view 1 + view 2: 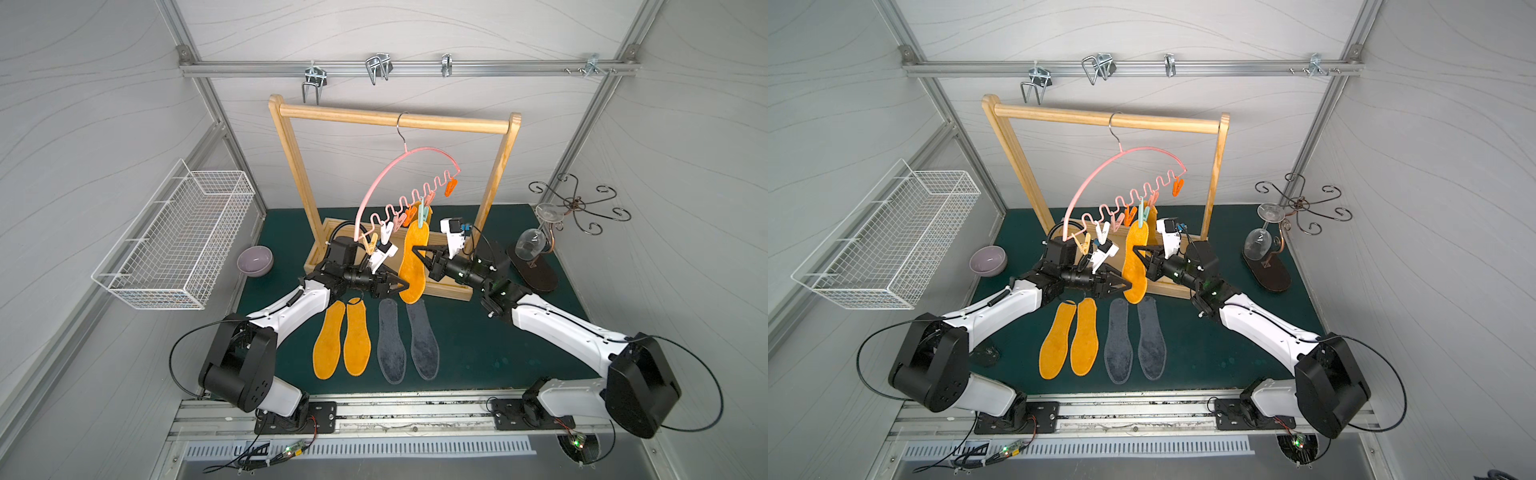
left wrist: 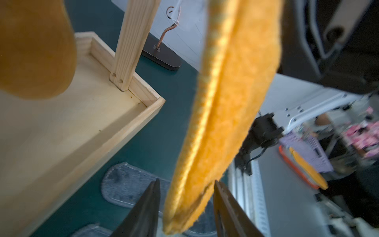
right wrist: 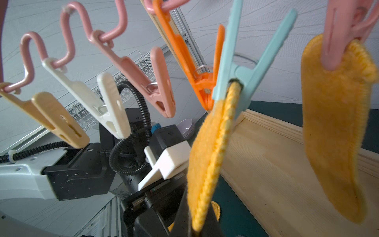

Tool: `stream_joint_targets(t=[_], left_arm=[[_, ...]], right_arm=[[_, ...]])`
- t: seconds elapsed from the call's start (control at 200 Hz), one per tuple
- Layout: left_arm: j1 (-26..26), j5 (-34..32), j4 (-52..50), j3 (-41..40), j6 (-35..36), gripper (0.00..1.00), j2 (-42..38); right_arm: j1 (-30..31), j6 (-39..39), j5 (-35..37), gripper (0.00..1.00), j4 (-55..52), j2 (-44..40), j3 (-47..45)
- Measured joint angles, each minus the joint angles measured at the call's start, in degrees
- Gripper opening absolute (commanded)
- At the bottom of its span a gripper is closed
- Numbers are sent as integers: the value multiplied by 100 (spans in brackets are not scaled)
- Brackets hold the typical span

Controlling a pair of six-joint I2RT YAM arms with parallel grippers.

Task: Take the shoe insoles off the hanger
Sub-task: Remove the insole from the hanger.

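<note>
Under blue clip [image 3: 235, 78], fuzzy orange insole [image 1: 412, 266] hangs edge-on; right pincer [image 1: 414, 248] pinches its side, left pincer [image 1: 407, 286] parted around bottom.

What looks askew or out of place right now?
The pink hanger hangs askew from the wooden rack: left end sagging low, right end high, while the right gripper pinches an orange insole clipped to it. Nothing spilled.

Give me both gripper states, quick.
Left gripper: jaws flank the lower end of the teal-clipped orange insole; grip cannot be told.
Right gripper: closed on that insole's edge.
</note>
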Motion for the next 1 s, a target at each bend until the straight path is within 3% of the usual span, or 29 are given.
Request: stream_joint_targets(t=[0.21, 0.57, 0.68, 0.995], left_arm=[[4, 258, -74, 33, 173, 9, 0], [7, 553, -306, 55, 452, 8, 0], [7, 651, -343, 55, 527, 8, 0], [11, 723, -514, 55, 673, 7, 0]], right_arm=[[0, -11, 13, 4, -94, -66, -9], [-101, -79, -33, 39, -164, -203, -55], [-323, -68, -181, 41, -166, -210, -48], [-820, -256, -990, 64, -308, -22, 597]])
